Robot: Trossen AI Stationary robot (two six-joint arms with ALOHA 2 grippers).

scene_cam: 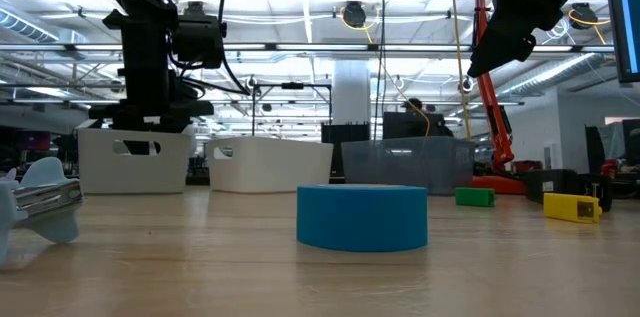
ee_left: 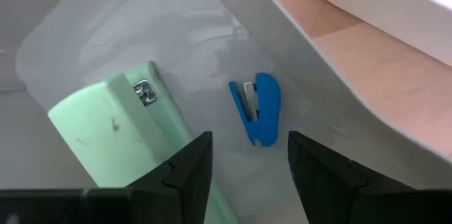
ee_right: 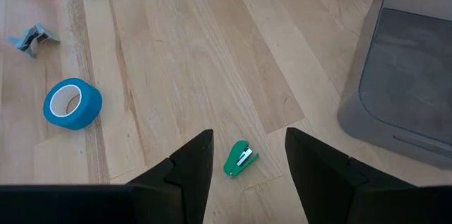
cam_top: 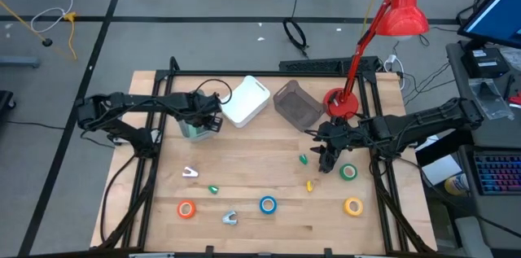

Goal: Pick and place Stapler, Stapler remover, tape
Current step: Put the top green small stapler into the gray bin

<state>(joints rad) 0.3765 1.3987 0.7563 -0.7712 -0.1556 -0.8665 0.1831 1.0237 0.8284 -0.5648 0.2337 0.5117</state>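
Note:
My left gripper [ee_left: 247, 146] points down into a pale bin [cam_top: 189, 132] at the table's far left and stands open, with bare bin floor between its fingers. On that floor lie a light green stapler [ee_left: 120, 132], partly hidden behind one finger, and a small blue stapler [ee_left: 258, 107]. My right gripper [ee_right: 247, 143] hangs open above the table's right part, over a small green stapler [ee_right: 240, 159]. Flat on the table lie rolls of tape: orange [cam_top: 186, 208], blue [cam_top: 268, 204], green [cam_top: 348, 172] and yellow [cam_top: 353, 206]. Two staple removers [cam_top: 190, 172] [cam_top: 229, 218] lie near the front left.
A white bin [cam_top: 244, 100] and a grey bin [cam_top: 297, 103] stand at the far middle. A red desk lamp stands by its base [cam_top: 342, 103] at the far right. Small green [cam_top: 213, 189] and yellow [cam_top: 309, 185] staplers lie mid-table.

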